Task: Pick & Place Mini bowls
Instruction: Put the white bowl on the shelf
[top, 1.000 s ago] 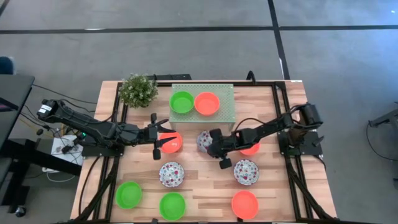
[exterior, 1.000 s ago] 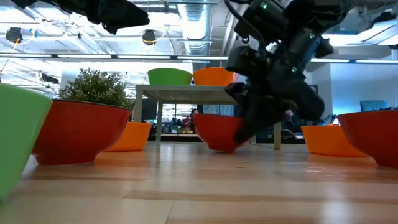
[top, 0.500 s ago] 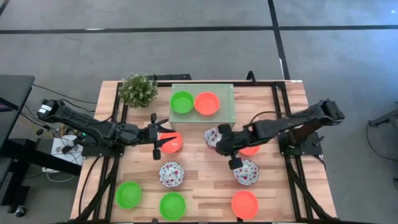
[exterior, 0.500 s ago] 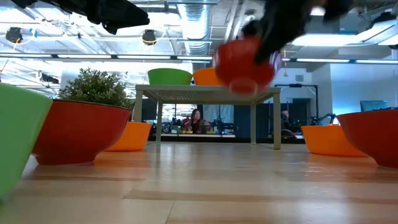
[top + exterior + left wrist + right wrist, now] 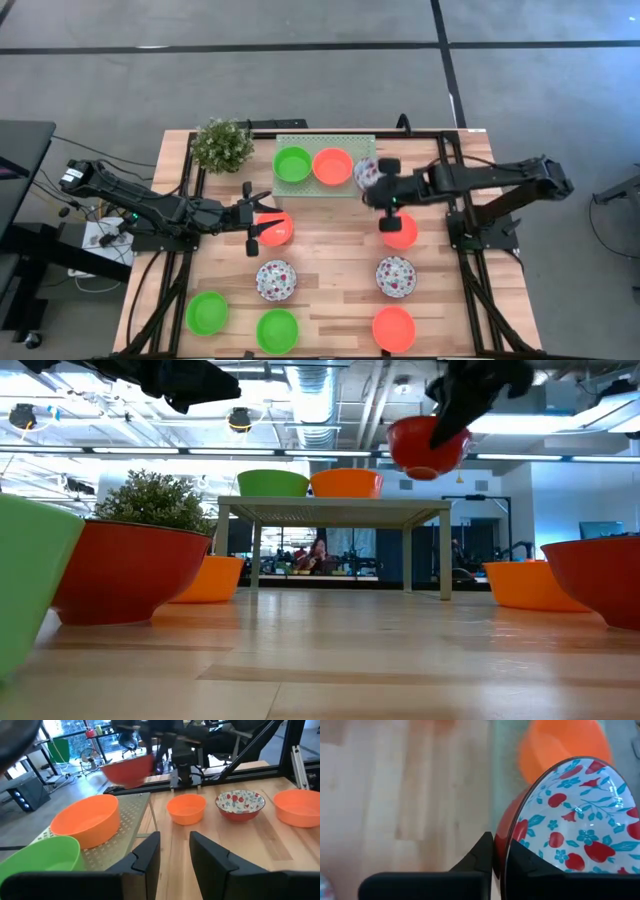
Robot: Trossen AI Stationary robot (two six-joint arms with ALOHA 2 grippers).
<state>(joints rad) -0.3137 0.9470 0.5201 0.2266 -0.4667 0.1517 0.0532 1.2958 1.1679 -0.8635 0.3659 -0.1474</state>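
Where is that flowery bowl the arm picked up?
The right gripper holds the floral bowl in the air at the right edge of the perforated stand, beside the orange bowl on it.

Two plastic mini bowls (image 5: 312,165) sit side by side on the perforated rectangular stand (image 5: 362,180); the bushy potted plant (image 5: 221,144) stands left of it on the wooden table (image 5: 330,290).

R arm extended from table's right side toward the stand's right edge, wrist raised above table level. Right gripper (image 5: 374,180) fingers clamped on rim of a floral mini bowl (image 5: 570,815), held tilted. L arm reaches in from left, low over table; left gripper (image 5: 252,216) fingers parted, holding nothing.
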